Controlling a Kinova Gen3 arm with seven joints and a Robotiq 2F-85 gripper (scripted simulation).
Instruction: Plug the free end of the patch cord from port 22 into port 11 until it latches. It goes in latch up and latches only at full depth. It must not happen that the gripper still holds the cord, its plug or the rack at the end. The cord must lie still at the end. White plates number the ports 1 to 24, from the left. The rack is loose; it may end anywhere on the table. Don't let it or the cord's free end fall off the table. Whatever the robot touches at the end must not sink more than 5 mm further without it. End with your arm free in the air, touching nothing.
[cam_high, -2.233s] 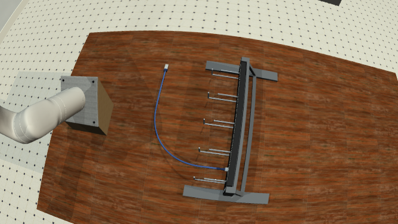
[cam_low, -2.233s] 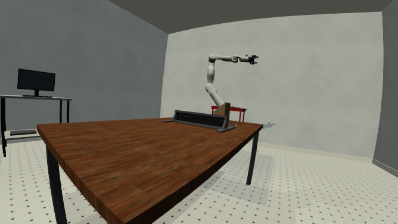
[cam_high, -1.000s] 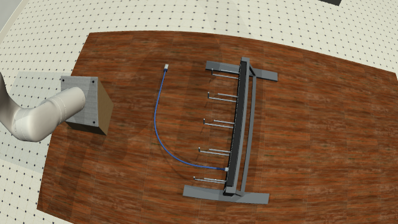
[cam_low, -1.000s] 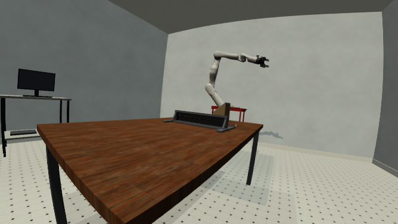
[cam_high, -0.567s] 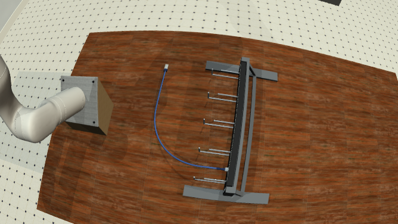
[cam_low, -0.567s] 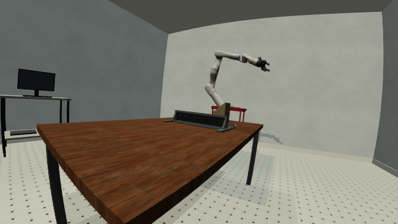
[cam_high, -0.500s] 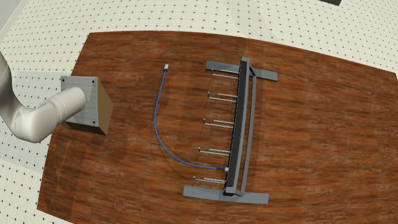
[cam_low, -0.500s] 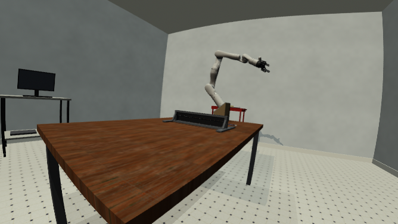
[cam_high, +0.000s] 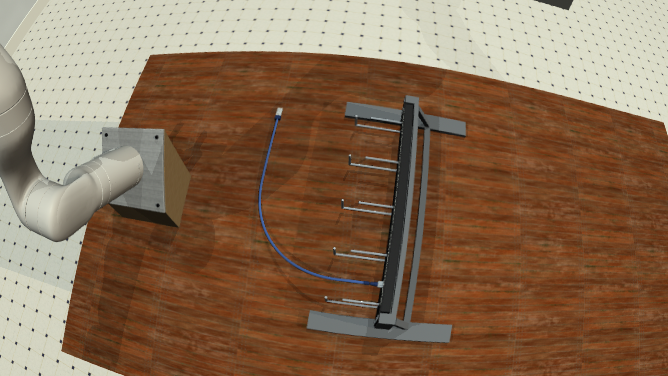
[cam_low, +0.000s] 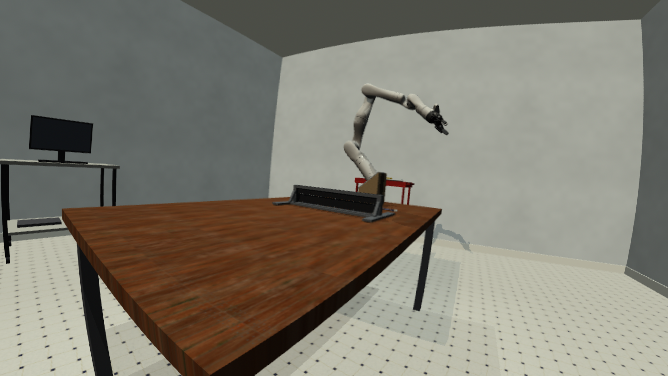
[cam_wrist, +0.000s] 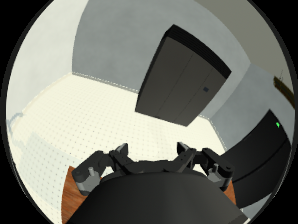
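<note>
The blue patch cord (cam_high: 260, 200) lies in a wide curve on the robot's side of the rack (cam_high: 398, 200) (cam_low: 335, 199). Its free plug (cam_high: 279, 113) lies on the table, away from the rack, near the rack's upper end in the top view. The other plug (cam_high: 380, 284) sits in the rack's face near the lower end. The port numbers cannot be read and port 11 cannot be made out. My gripper (cam_low: 443, 120) (cam_wrist: 152, 148) is open and empty, high in the air and far from cord and rack. It is outside the top view.
The table (cam_high: 500, 225) (cam_low: 225, 250) (cam_wrist: 71, 200) carries the rack on two grey feet. Several pairs of thin rods (cam_high: 367, 208) stick out from the rack's face toward the cord. The arm's mounting block (cam_high: 176, 180) (cam_low: 382, 185) stands at the table's left edge. A dark cabinet (cam_wrist: 175, 80) stands beyond.
</note>
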